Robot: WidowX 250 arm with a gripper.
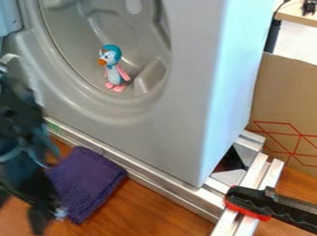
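The black gripper hangs lower left, claw open — a folded purple cloth lies just right of it on the wooden tabletop — a toy penguin stands upper left in the grey drum

Bulky black arm with a thin, greyish cable and a black, two-pronged tool.

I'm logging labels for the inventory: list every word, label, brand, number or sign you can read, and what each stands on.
Readable text: none.
Cardboard panel: red lines, no readable words.
Metal rail: no readable words.
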